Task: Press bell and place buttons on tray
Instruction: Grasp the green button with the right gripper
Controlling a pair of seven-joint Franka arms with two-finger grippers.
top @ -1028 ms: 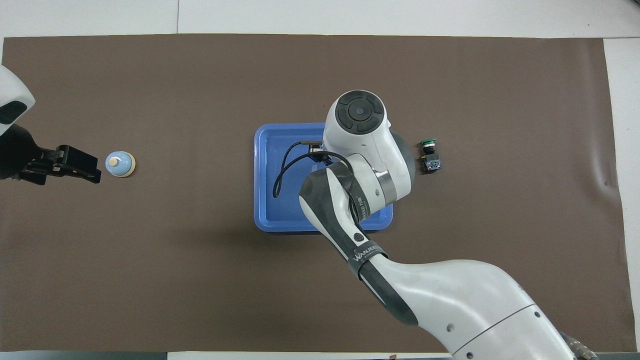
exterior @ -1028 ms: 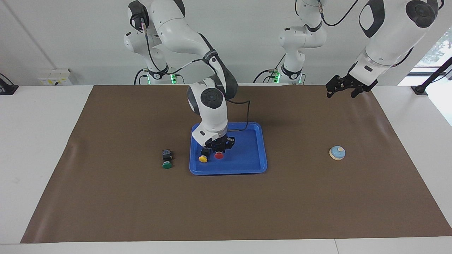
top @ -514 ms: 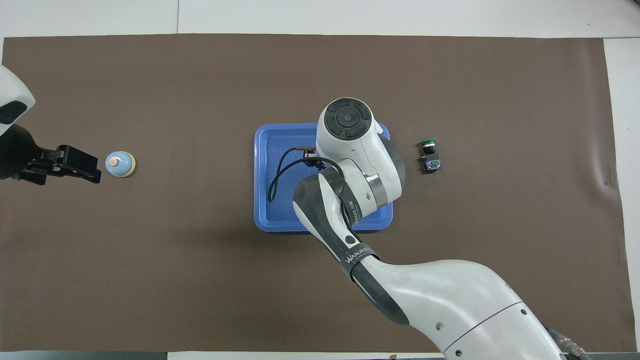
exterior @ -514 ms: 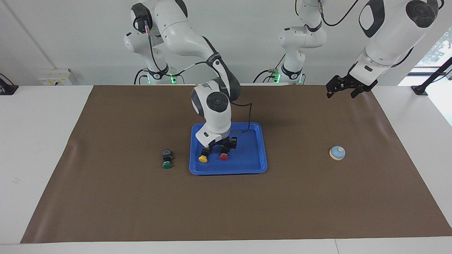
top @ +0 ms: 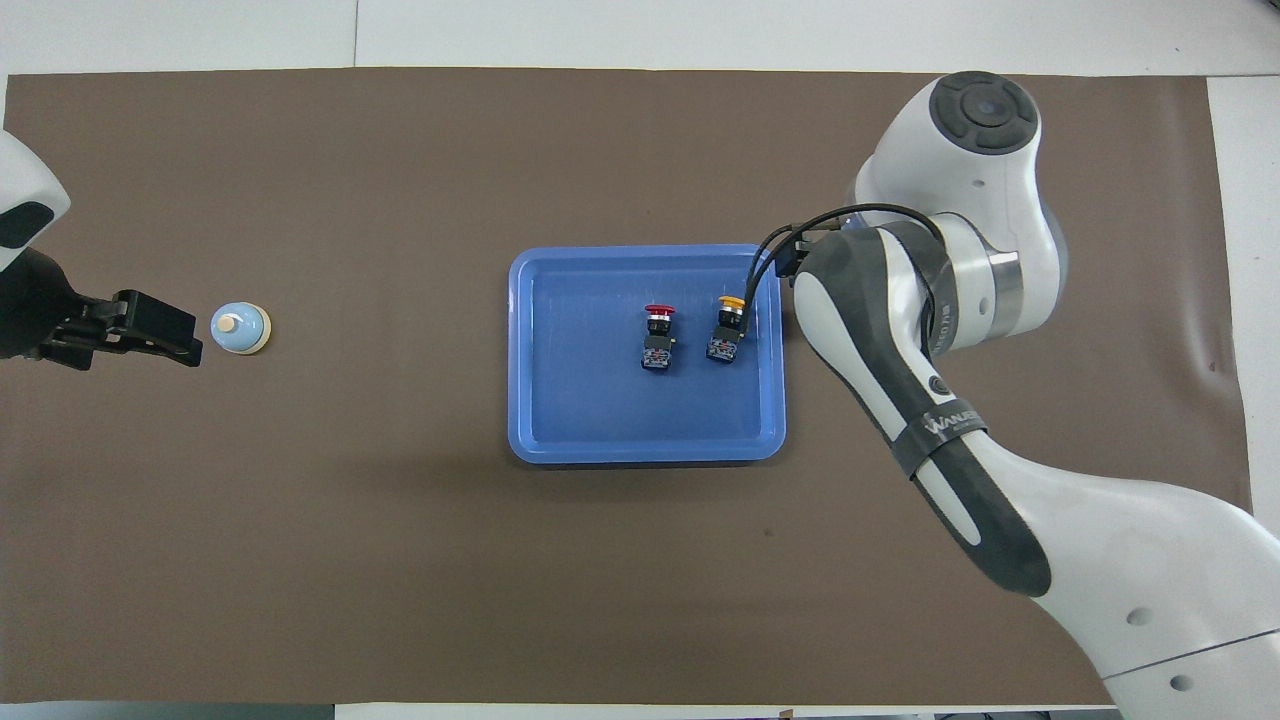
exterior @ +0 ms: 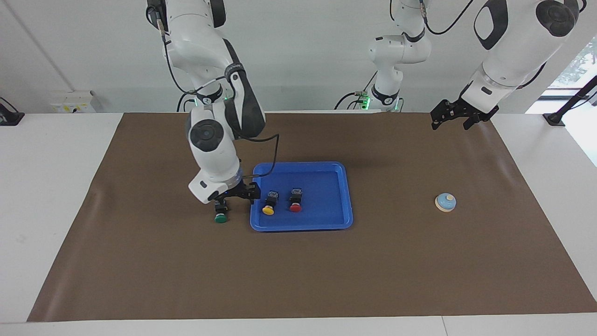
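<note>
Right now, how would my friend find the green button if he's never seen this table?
Find the blue tray mid-table on the brown mat. Just outside its rim, toward the right arm's end, the green button lies on the mat under the right end effector. It alone is green and off the tray.

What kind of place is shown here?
Probably a robotics laboratory: two white arms mounted at a table, a brown mat covering the table, and small test things on it, such as a blue tray and a bell.

Overhead, the right arm (top: 930,300) hides the green button and its own gripper; the left arm (top: 20,260) runs off the frame's edge.
</note>
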